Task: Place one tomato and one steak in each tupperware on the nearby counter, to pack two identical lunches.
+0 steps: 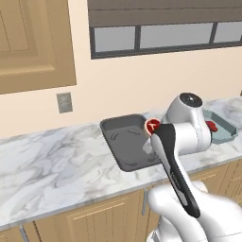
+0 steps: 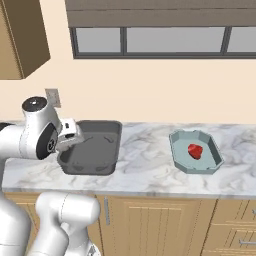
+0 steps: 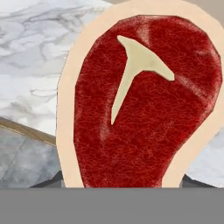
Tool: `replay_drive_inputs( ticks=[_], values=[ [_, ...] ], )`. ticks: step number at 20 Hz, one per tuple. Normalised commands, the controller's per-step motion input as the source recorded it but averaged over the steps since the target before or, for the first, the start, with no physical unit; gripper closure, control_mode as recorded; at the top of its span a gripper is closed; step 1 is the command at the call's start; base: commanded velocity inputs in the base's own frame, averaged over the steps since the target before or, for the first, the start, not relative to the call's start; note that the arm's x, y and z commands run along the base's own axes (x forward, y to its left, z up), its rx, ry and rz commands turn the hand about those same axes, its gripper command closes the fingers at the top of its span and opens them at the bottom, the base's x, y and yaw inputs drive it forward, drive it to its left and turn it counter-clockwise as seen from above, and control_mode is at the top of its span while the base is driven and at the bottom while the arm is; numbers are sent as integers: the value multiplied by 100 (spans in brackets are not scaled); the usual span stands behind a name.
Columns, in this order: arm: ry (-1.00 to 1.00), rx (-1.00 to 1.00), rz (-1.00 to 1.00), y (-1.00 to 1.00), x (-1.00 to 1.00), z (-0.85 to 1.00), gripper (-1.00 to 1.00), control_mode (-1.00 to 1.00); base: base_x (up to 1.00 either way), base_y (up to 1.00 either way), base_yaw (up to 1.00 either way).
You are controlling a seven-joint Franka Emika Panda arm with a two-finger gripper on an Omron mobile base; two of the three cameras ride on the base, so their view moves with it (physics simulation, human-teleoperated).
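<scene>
We observe the white-and-grey marbled stone counter (image 2: 150,170) running above light wooden cabinet doors (image 2: 150,225), with a beige wall and a dark-framed window (image 2: 150,40) behind it. On this counter sit two shallow open containers, well apart: the larger dark grey rectangular tupperware with rounded corners (image 2: 100,150) and the smaller pale teal tupperware with cut corners (image 2: 182,162). In the right base view, the teal box holds one plain deep red slab of steak (image 2: 195,151) near its middle; we see no other item in it from that side. In the left base view the arm hides much of the teal box (image 1: 226,132), leaving a small red patch visible at its inner edge. The dark grey box (image 1: 120,142) shows a bare floor where it is not covered by the arm. The white arm's hand hangs over this grey box. The two-finger gripper (image 3: 127,181) holds a second steak, a flat red slab with a pale fat rim and a T-shaped bone (image 3: 144,109); in the hand view it stands between the jaws, in front of the marbled stone. From the left base view the same piece (image 1: 152,126) shows as a small red disc above the grey box's right side.
</scene>
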Motion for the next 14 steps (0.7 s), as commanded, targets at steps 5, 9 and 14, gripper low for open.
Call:
replay_drive_inputs(
  ticks=[5,9,14],
  values=[
    [27,13,-25,5,18,0,100,-100,0,0,0],
    [19,5,-23,0,42,-13,100,-100,0,0,0],
    [1,0,-17,0,53,-21,100,-100,0,0,0]
  ],
)
